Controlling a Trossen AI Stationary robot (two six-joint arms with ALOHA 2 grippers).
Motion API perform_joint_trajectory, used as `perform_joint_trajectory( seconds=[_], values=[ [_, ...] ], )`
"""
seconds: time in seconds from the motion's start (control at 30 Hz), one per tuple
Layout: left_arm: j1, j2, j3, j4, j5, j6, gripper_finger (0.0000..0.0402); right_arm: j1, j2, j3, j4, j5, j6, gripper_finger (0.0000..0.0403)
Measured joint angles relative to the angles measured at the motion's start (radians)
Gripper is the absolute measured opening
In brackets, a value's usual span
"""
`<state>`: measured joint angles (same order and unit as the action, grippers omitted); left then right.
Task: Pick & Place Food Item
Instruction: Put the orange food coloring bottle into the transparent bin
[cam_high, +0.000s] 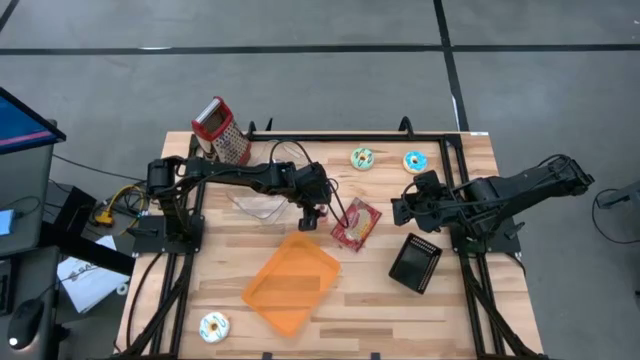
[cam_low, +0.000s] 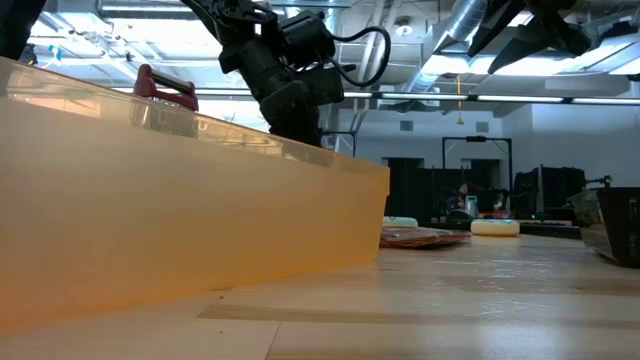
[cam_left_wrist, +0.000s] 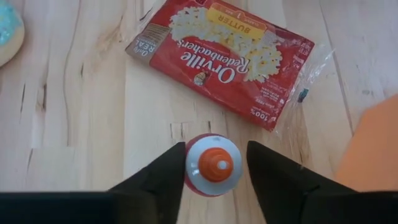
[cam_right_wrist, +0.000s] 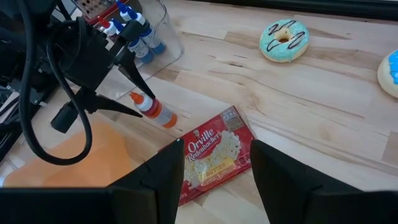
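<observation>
Left gripper pinches an orange-capped bottle just beside the popcorn bag, near the orange tray. Clear bowl holds blue-capped bottles. Right gripper hovers spread, holding nothing, above the popcorn bag.

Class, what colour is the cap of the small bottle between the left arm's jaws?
Orange cap, clearest in the left wrist view.

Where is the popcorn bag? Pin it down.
In the high view, the popcorn bag lies flat near the table's middle, just right of the left hand and up-right of the orange tray.
</observation>
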<state>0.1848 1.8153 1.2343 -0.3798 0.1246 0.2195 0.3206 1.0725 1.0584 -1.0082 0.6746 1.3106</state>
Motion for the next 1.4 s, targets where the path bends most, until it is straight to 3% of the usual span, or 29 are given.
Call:
perform_joint_trajectory(
  seconds=[0.17,0.5,0.77,1.0,1.23,1.4],
  values=[
    [0.0,0.0,0.0,0.004,0.0,-0.038,0.011,0.0,0.0,0.0,0.0,0.0,0.0,0.0175],
    [0.002,-0.052,0.002,0.044,-0.089,-0.14,0.011,0.0,0.0,0.0,0.0,0.001,0.0,0.0175],
    [0.02,-0.288,-0.013,-0.101,-0.167,-0.337,0.011,0.0,0.0,0.0,0.0,0.007,-0.001,0.0175],
    [0.004,-0.509,-0.133,-0.31,-0.319,-0.505,0.011,0.0,0.0,0.0,0.002,0.029,-0.008,0.0175],
    [-0.008,-0.708,-0.267,-0.382,-0.464,-0.716,0.011,0.0,0.0,0.0,0.008,0.033,-0.009,0.0175],
    [-0.008,-0.773,-0.334,-0.416,-0.522,-0.805,0.011,0.0,0.0,0.0,0.011,0.033,-0.01,0.0175]
  ],
)
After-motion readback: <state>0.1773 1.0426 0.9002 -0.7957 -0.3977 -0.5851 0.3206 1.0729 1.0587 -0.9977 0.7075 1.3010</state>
